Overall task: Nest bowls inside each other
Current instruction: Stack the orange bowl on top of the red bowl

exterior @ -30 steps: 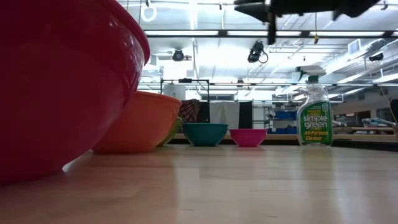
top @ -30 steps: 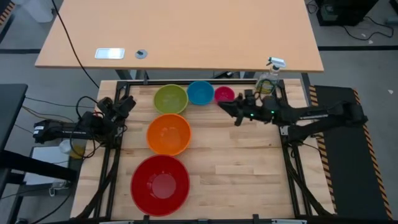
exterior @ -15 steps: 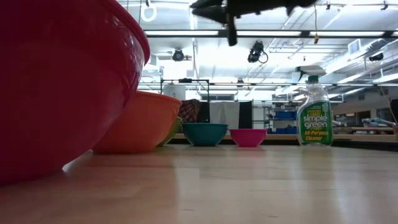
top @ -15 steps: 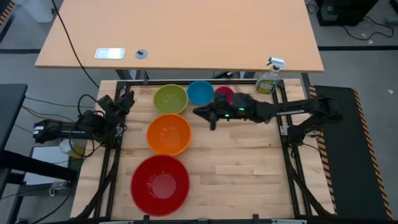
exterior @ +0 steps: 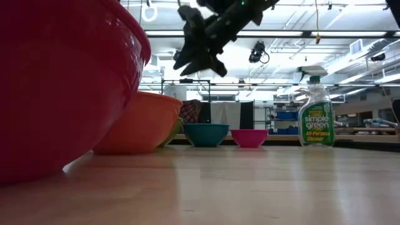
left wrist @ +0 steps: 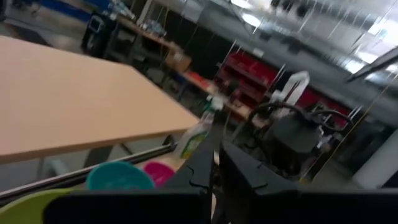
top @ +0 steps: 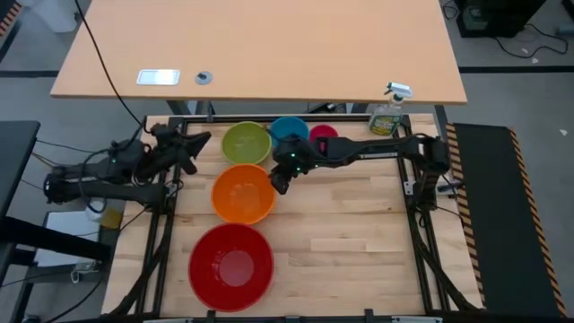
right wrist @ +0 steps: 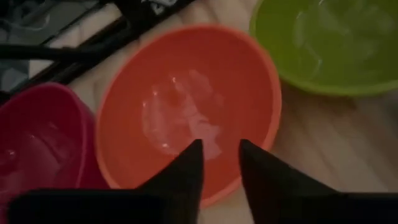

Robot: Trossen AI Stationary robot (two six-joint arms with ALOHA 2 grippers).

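Five bowls stand on their bases on the wooden table: red [top: 230,266] nearest, orange [top: 243,193], lime green [top: 246,143], blue [top: 289,132] and pink [top: 323,136] along the far edge. My right gripper [top: 276,182] hangs open above the orange bowl's right rim, slanting down. In the right wrist view its fingers [right wrist: 219,149] frame the orange bowl's inside [right wrist: 180,112] without touching it. My left gripper [top: 199,141] is shut at the table's far left edge, raised and level, pointing toward the green bowl.
A green spray bottle [top: 387,115] stands at the table's far right corner. A larger tan table [top: 260,45] lies beyond the far edge. Bare wood [top: 350,233] stretches right of the orange and red bowls.
My right gripper has swept from beside the pink bowl toward the table's left, tipped downward, come over the orange bowl's right rim and opened. My left gripper has turned level toward the bowls. No bowl has moved.
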